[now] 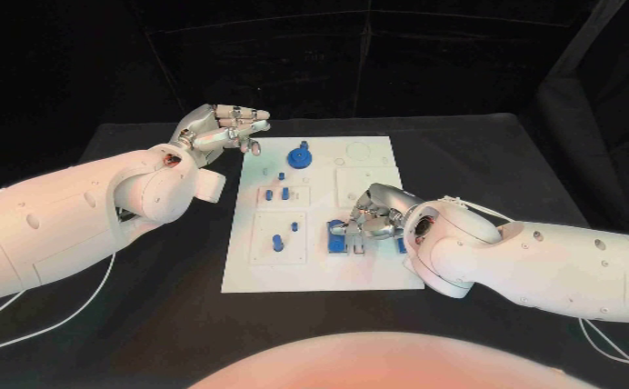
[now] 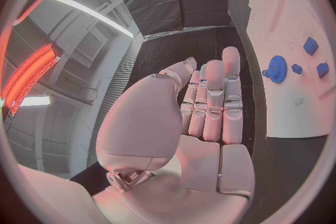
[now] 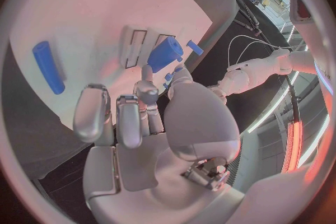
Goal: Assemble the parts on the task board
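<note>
**Left hand idle off the board, right hand down at the blue block**

Black cloth covers the table [image 1: 157,316] and black drapes close off the room behind it, so you have the white task board [image 1: 255,271] standing out plainly in the middle of the head view.

Start at 9 to 10 o'clock: your left hand [image 1: 225,128] hovers just off the board's far-left corner, over the black surface. Its fingers [image 2: 213,101] lie straight and side by side, palm bare, nothing in it, so treat it as released. From its wrist camera you can see the blue gear [image 2: 277,69] and three small blue pieces beside it on the board.

Moving across the board, you have a small blue peg [image 1: 255,148] in from the left edge, then the blue gear [image 1: 300,156] standing at about 12 o'clock of the board. Two short blue pegs [image 1: 276,194] sit on a plate towards the left edge, and a longer blue pin [image 1: 278,243] lies in a recess at about 7 o'clock.

A blue block [image 1: 340,239] sits just nearer than the board's centre. Your right hand [image 1: 377,214] is lowered right beside it, fingers curled toward it. The wrist view shows the fingertips [image 3: 146,75] reaching up to the block [image 3: 165,54], but you cannot tell from these views whether the hand grasps it or only touches it.
</note>
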Robot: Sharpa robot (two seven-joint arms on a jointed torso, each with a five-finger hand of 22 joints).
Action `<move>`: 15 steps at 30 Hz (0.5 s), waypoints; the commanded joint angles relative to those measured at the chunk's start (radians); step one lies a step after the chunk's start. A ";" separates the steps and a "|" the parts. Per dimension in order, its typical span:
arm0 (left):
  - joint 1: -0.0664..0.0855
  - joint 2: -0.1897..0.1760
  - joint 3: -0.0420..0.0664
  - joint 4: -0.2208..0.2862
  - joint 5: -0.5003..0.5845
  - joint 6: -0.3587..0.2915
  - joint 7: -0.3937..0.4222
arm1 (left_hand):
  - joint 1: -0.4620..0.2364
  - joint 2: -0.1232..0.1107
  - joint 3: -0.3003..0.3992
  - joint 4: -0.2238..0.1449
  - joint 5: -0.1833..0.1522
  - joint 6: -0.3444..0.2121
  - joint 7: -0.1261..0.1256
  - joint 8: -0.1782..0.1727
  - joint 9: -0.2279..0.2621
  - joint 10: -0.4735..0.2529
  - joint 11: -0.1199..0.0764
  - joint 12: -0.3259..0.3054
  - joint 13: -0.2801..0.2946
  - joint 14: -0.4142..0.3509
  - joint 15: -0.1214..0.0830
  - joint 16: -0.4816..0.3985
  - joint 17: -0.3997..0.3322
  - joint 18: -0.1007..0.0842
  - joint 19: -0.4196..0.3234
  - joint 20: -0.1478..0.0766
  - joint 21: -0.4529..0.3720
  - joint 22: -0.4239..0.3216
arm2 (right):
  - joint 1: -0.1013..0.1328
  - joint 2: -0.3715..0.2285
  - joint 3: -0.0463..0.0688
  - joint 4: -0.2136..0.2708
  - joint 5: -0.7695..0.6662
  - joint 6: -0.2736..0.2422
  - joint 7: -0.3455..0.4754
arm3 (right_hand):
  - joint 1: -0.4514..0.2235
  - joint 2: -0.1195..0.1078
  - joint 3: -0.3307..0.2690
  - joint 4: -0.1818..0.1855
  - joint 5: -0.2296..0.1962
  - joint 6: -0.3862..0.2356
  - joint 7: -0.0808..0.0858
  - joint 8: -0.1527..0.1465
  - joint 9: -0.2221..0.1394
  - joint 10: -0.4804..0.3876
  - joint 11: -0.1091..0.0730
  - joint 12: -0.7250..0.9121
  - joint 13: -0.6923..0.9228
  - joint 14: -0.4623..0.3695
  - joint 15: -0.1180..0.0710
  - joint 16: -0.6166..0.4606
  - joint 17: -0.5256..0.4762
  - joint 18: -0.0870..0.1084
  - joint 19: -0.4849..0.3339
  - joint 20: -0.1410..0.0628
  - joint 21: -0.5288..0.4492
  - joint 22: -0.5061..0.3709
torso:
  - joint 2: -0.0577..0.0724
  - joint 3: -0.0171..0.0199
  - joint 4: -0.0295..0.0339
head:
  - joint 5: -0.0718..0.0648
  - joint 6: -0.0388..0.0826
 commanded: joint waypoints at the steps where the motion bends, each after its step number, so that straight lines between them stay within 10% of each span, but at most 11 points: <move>1: 0.001 0.000 0.001 0.001 0.003 0.013 0.003 | -0.010 0.003 -0.004 0.001 0.003 -0.009 0.001 0.006 -0.001 -0.007 -0.002 0.004 0.001 -0.006 0.003 -0.002 -0.001 0.013 -0.003 0.001 -0.005 -0.001 | 0.001 -0.008 0.000 0.015 -0.013 0.029 0.089 | 0.043 -0.002 0.000 -0.020 0.002 -0.002 -0.002 0.001 0.004 0.016 -0.002 0.011 0.014 0.064 0.000 0.006 0.047 -0.014 0.003 -0.002 0.006 0.007 | 0.001 -0.0001 0.0015 | -0.003 -0.003; 15: 0.001 -0.001 0.000 -0.002 0.003 0.014 0.000 | -0.011 0.004 -0.004 0.002 0.003 -0.010 0.002 0.006 -0.001 -0.008 -0.001 0.005 0.001 -0.007 0.003 -0.002 -0.002 0.013 -0.004 0.001 -0.006 -0.002 | 0.001 -0.015 0.000 0.020 -0.013 0.063 0.130 | 0.083 0.019 -0.004 -0.035 0.009 0.010 -0.006 0.007 0.012 0.035 -0.006 0.040 0.047 0.068 -0.003 0.018 0.069 -0.016 0.005 -0.004 0.010 0.015 | 0.001 -0.0005 0.0032 | -0.001 -0.006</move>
